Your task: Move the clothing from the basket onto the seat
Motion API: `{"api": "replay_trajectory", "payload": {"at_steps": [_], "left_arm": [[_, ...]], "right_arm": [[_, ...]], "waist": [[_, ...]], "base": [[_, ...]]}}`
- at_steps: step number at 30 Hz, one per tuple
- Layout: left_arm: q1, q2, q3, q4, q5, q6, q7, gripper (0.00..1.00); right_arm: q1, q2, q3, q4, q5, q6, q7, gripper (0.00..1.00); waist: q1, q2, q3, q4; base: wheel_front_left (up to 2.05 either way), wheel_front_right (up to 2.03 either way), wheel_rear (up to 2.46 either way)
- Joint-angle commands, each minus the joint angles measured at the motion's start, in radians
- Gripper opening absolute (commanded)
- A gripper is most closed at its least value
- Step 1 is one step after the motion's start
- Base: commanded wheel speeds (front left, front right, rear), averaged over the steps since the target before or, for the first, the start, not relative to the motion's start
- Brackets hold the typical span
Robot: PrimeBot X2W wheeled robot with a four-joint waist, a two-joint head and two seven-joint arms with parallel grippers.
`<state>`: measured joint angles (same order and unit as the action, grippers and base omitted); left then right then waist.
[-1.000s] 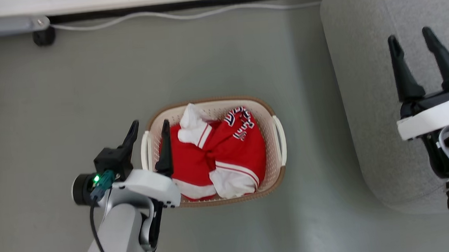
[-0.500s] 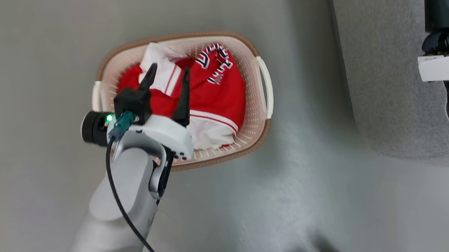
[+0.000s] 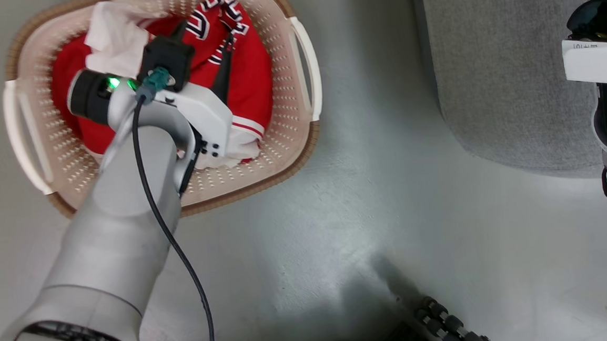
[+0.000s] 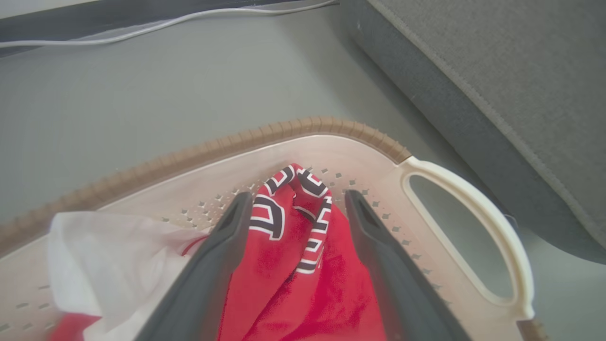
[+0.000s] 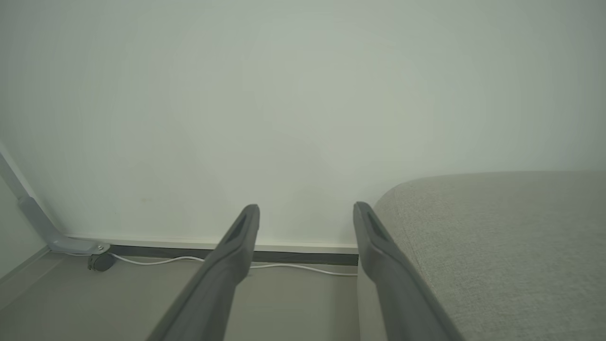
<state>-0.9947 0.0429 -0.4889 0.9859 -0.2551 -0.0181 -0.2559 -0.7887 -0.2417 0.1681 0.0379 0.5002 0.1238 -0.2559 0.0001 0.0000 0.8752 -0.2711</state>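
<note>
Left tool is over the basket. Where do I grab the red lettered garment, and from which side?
Take the raised ridge of the red garment where the navy-and-white lettering bunches up, coming in at a slant from the near side of the basket. That fold stands higher than the rest of the pile, and the open left tool straddles it, so closing there should pinch cloth clear of the basket wall.

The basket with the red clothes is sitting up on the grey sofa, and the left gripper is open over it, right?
No. The basket sits on the floor beside the grey sofa, not on it, as the head view shows. The red clothes are in it, and the left gripper is open over it.
</note>
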Motion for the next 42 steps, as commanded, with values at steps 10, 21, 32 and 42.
{"api": "replay_trajectory", "payload": {"at_steps": [10,21,32,42], "left_arm": [[-0.178,0.055,-0.022,0.226,0.066,0.018,-0.002,1.0],[-0.212,0.044,-0.026,0.294,0.036,0.001,0.059,1.0],[-0.149,0.02,-0.019,0.298,-0.012,-0.012,0.017,0.0],[-0.014,0.008,-0.006,0.142,-0.069,-0.016,-0.005,0.0]], "right_arm": [[0.003,0.037,0.02,-0.085,0.033,0.007,-0.006,1.0],[0.013,0.036,0.02,-0.101,0.044,0.007,-0.006,1.0],[0.024,0.02,0.004,-0.068,0.034,0.007,-0.006,1.0],[0.084,-0.011,0.011,0.004,0.01,0.007,-0.006,1.0]], "waist": [[0.0,0.0,0.106,-0.098],[0.0,0.0,0.121,-0.11],[0.0,0.0,0.055,-0.081],[0.0,0.0,-0.109,-0.011]], "base": [[0.0,0.0,0.0],[0.0,0.0,0.0],[0.0,0.0,0.0],[0.0,0.0,0.0]]}}
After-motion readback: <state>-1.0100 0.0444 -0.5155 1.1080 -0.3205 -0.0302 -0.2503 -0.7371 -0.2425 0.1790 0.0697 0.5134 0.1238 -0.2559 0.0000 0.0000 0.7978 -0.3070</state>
